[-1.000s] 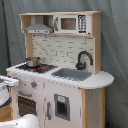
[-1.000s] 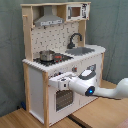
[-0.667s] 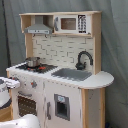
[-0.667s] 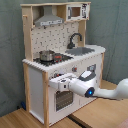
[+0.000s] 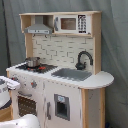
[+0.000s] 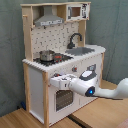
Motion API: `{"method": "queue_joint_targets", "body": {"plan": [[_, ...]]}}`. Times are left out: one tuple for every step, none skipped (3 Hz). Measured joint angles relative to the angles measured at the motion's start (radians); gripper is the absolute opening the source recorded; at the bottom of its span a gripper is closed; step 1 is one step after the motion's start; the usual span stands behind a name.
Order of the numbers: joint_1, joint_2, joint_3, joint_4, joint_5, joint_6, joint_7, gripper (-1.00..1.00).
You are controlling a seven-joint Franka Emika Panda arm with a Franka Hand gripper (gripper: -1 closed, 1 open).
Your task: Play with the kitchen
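Observation:
The white and pale-wood toy kitchen (image 5: 60, 95) (image 6: 35, 85) stands upright in both exterior views. It has a tile-patterned back, a grey hood (image 5: 39, 29) (image 6: 49, 20), a black faucet (image 5: 83, 59) (image 6: 75, 39), a sink (image 5: 72, 74) (image 6: 82, 50) and a red-ringed hob. A small metal pot (image 5: 32, 62) (image 6: 46, 55) sits on the hob. My gripper (image 6: 59, 80) is against the kitchen's front, at the top of the oven door (image 6: 62, 97), just under the knobs. In the first exterior view my gripper (image 5: 10, 83) shows at the left edge.
A toy microwave (image 5: 70, 23) (image 6: 75, 11) sits in the top shelf. A grey curtain (image 5: 115, 50) hangs behind. The kitchen stands on wooden boards (image 6: 20, 117). My white arm (image 6: 107, 92) reaches in from the second exterior view's right.

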Motion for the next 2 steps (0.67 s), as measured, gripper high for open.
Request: {"method": "queue_joint_targets", "body": {"plan": [[-0.001,0.009,0.004,-0.002,0.04,0.007,0.092,-1.0],[-0.001,0.02,0.008,-0.011,0.099,0.031,0.19,-1.0]]}}
